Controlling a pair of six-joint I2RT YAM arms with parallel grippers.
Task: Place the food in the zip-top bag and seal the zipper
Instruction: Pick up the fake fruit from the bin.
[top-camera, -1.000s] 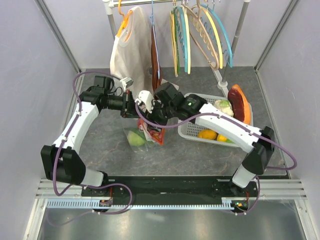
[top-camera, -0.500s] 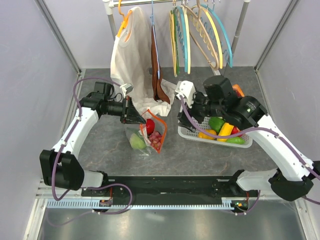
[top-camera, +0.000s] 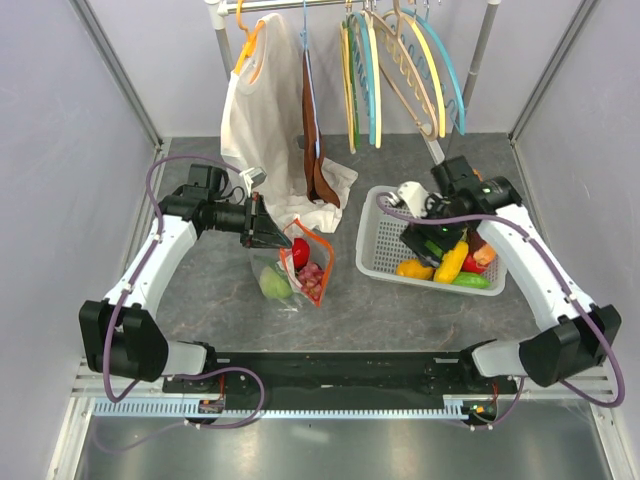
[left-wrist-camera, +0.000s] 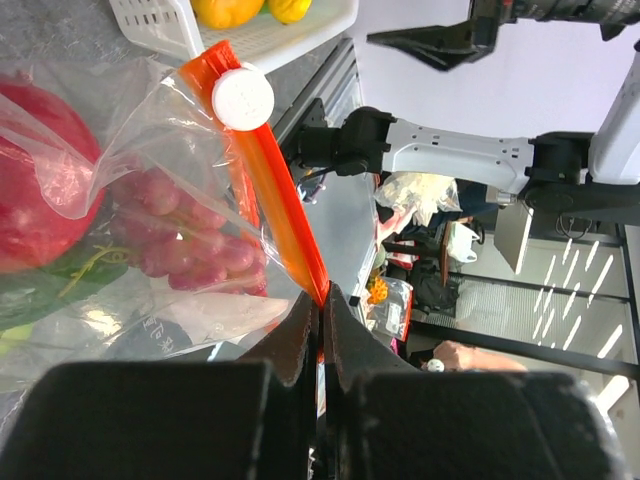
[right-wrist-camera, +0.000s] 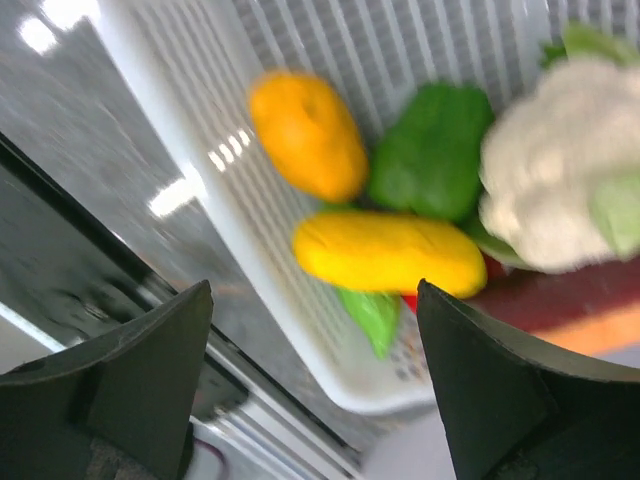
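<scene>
The bag (top-camera: 290, 272), standing on the desk (top-camera: 400, 312), is gripped at its orange zipper (left-wrist-camera: 275, 200) by the left hand (left-wrist-camera: 322, 300), which is clamped together on the strip. A red fruit (top-camera: 301, 252) and grapes (left-wrist-camera: 190, 250) are seen inside. The right hand (right-wrist-camera: 312, 290) is held wide apart (nothing is gripped in it) over the white basket (top-camera: 372, 262) of other food (right-wrist-camera: 390, 255).

I am pinching the zip-top bag (top-camera: 290, 275) by its zipper (top-camera: 322, 262) with the left gripper (top-camera: 281, 237); the right gripper (top-camera: 432, 241) is hovering over the basket (top-camera: 371, 228).
</scene>
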